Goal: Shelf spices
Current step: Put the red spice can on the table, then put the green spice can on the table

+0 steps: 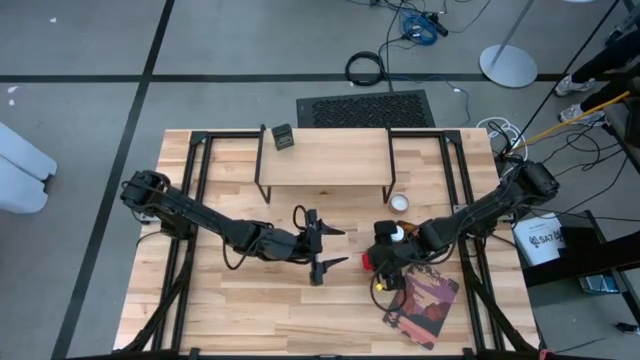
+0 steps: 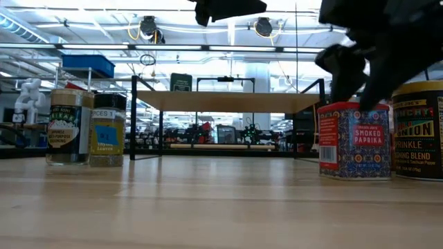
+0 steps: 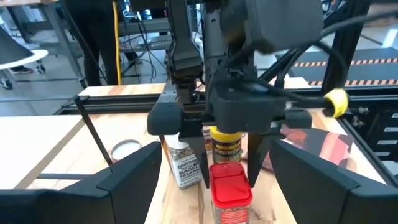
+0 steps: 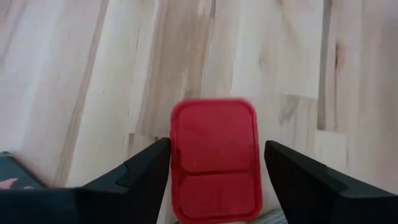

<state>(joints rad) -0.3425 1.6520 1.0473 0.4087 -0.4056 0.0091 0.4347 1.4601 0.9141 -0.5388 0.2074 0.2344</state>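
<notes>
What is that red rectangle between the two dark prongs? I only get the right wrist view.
Observer: The lid of a red tin labelled smoked paprika, standing upright on the table.
Operator: Anything on the shelf?
Observer: One dark jar stands at a back corner of the shelf.
Operator: And the other arm?
Observer: The left pincer hovers open mid-table, holding nothing.
</notes>
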